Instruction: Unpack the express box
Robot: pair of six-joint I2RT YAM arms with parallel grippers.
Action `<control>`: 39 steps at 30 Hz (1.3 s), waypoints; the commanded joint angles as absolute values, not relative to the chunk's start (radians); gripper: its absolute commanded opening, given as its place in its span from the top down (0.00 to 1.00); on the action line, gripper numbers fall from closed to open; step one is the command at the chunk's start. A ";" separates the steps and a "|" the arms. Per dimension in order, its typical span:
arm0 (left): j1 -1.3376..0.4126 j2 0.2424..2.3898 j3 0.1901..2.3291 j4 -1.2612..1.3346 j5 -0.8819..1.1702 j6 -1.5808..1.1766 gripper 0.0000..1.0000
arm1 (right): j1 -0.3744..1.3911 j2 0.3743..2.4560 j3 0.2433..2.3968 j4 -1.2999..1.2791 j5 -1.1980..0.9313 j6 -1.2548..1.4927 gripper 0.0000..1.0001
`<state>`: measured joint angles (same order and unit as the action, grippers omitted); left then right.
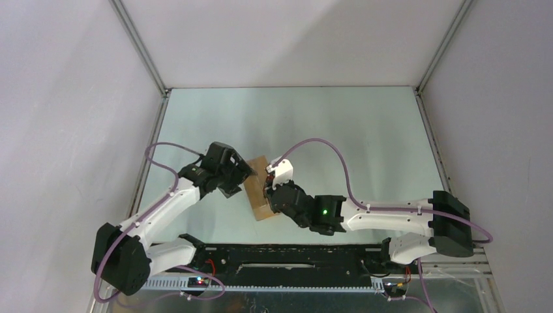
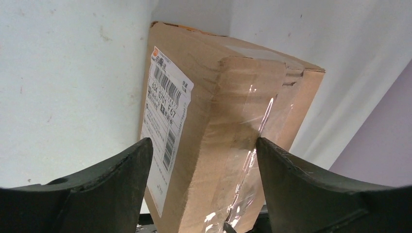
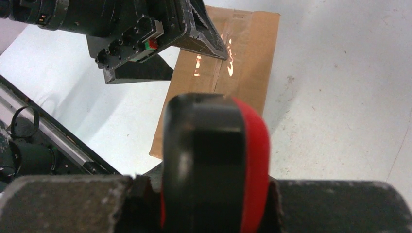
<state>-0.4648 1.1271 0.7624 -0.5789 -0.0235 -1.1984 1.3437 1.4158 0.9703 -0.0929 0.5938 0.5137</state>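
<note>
Express box lies flat on the surface between the arms, left claw spread wide astride it — contact unclear — so best pin it firmly before the right claw, clamped on the utility knife, slits the taped seam shallowly.

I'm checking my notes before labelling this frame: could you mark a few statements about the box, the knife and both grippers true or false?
1. The right gripper is shut on a red-and-black knife. True.
2. The express box has its flaps open. False: it is closed, with clear tape over the seam.
3. A white barcode label sits on one side of the box. True.
4. The left gripper hangs well away from the box. False: its open jaws straddle it.
</note>
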 commanded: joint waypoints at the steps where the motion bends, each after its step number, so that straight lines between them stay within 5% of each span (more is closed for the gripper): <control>1: -0.454 1.084 0.802 -0.566 -0.108 -1.060 0.17 | 1.369 1.403 0.953 -0.168 0.429 0.492 1.00; 19: -0.558 0.909 0.756 -0.721 -0.068 -1.130 0.00 | 1.363 1.428 0.953 -0.103 0.478 0.444 1.00; 39: -0.556 1.464 1.298 -1.035 -0.236 -0.964 0.00 | 1.365 1.463 0.953 -0.069 0.478 0.428 1.00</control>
<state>-0.5552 1.4101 1.1995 -0.9569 -0.2054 -1.0302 1.3502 1.4269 0.9676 -0.0311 0.5186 0.4282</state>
